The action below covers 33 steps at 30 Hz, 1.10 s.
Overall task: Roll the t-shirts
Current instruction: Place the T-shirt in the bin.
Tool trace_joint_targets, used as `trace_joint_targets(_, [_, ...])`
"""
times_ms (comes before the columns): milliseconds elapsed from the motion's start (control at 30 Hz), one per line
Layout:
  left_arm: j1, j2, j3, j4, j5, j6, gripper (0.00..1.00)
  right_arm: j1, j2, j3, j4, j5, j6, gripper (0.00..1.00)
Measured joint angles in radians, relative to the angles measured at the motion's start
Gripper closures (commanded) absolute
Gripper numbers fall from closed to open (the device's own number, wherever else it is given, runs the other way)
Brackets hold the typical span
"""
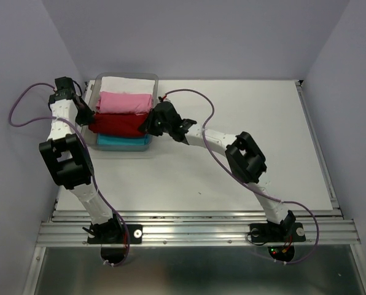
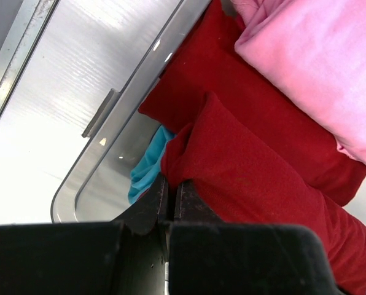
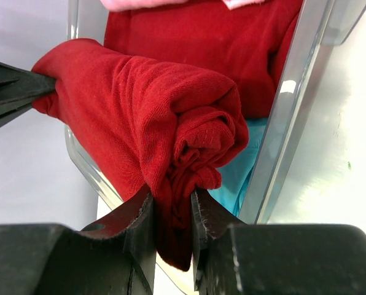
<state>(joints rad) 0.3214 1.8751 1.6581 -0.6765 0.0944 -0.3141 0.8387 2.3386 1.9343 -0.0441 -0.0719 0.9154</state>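
Observation:
A rolled dark red t-shirt point(image 1: 118, 123) hangs lengthwise over the clear plastic bin point(image 1: 126, 76), held at both ends. My left gripper point(image 2: 171, 187) is shut on its left end, pinching a thin bit of cloth. My right gripper point(image 3: 172, 203) is shut on the bunched right end of the roll point(image 3: 146, 104). In the right wrist view the left gripper's fingers point(image 3: 14, 92) show at the roll's far end. Inside the bin lie a white t-shirt point(image 1: 128, 84), a pink one point(image 1: 124, 102), another dark red one point(image 2: 232, 80) and a cyan one point(image 1: 123, 141).
The bin stands at the table's back left, close to the left wall. Its clear rim point(image 2: 128, 92) and near wall point(image 3: 287, 123) run close by both grippers. The white tabletop point(image 1: 244, 135) stretches to the right and front of the bin.

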Motion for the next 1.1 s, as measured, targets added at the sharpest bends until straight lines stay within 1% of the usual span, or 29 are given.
trace_joint_targets(233, [0.000, 0.013, -0.003, -0.010, -0.013, -0.001, 1.00, 0.006, 0.002, -0.016, 0.004, -0.001, 0.000, 0.99])
trace_joint_targets(267, [0.000, 0.017, -0.003, -0.013, -0.013, -0.002, 1.00, 0.007, 0.002, -0.020, 0.004, -0.001, 0.001, 0.97])
trace_joint_targets(300, [0.000, 0.021, -0.003, -0.016, -0.013, -0.002, 1.00, 0.008, 0.003, -0.022, 0.003, -0.001, 0.001, 0.90])
trace_joint_targets(367, [0.000, 0.027, -0.003, -0.022, -0.013, -0.002, 0.94, 0.008, 0.003, -0.027, 0.003, -0.002, 0.001, 0.87])
trace_joint_targets(400, [0.000, 0.029, -0.003, -0.025, -0.014, -0.001, 0.91, 0.007, 0.003, -0.029, 0.004, -0.003, 0.002, 0.78])
trace_joint_targets(433, [0.000, 0.031, -0.003, -0.026, -0.016, -0.001, 0.84, 0.007, 0.003, -0.031, 0.006, -0.005, 0.003, 0.70])
trace_joint_targets(467, [0.000, 0.034, -0.003, -0.027, -0.018, -0.001, 0.79, 0.008, 0.003, -0.031, 0.007, -0.006, 0.005, 0.65])
trace_joint_targets(533, [0.000, 0.039, -0.003, -0.029, -0.023, 0.004, 0.69, 0.007, 0.003, -0.032, 0.009, -0.012, 0.004, 0.63])
trace_joint_targets(567, [0.000, 0.042, -0.003, -0.025, -0.032, 0.003, 0.61, 0.007, 0.003, -0.032, 0.010, -0.014, 0.003, 0.60])
trace_joint_targets(600, [0.002, 0.043, -0.003, -0.019, -0.043, 0.005, 0.59, 0.007, 0.003, -0.032, 0.010, -0.016, 0.003, 0.52])
trace_joint_targets(633, [0.003, 0.044, -0.003, -0.011, -0.052, 0.008, 0.59, 0.007, 0.003, -0.032, 0.010, -0.019, 0.003, 0.51])
trace_joint_targets(667, [0.006, 0.044, -0.002, 0.000, -0.060, 0.014, 0.55, 0.007, 0.001, -0.032, 0.014, -0.027, 0.002, 0.50])
trace_joint_targets(700, [0.008, 0.044, -0.001, 0.005, -0.066, 0.018, 0.54, 0.008, -0.003, -0.033, 0.014, -0.027, 0.000, 0.47])
trace_joint_targets(767, [0.011, 0.046, 0.009, 0.008, -0.074, 0.022, 0.49, 0.008, -0.014, -0.039, 0.011, -0.029, -0.006, 0.44])
trace_joint_targets(800, [0.012, 0.047, 0.015, 0.014, -0.078, 0.025, 0.48, 0.008, -0.017, -0.043, 0.010, -0.030, -0.008, 0.43])
trace_joint_targets(833, [0.013, 0.047, 0.022, 0.015, -0.080, 0.028, 0.46, 0.008, -0.023, -0.050, 0.011, -0.030, -0.010, 0.40])
trace_joint_targets(867, [0.013, 0.047, 0.026, 0.016, -0.080, 0.029, 0.45, 0.008, -0.028, -0.055, 0.010, -0.030, -0.011, 0.40])
trace_joint_targets(900, [0.013, 0.047, 0.032, 0.016, -0.080, 0.031, 0.45, 0.008, -0.033, -0.058, 0.009, -0.029, -0.013, 0.34])
trace_joint_targets(1000, [0.013, 0.046, 0.045, 0.019, -0.080, 0.035, 0.45, 0.008, -0.051, -0.071, 0.002, -0.022, -0.023, 0.28])
trace_joint_targets(1100, [0.014, 0.047, 0.054, 0.021, -0.081, 0.039, 0.45, 0.007, -0.077, -0.082, -0.019, -0.006, -0.037, 0.28])
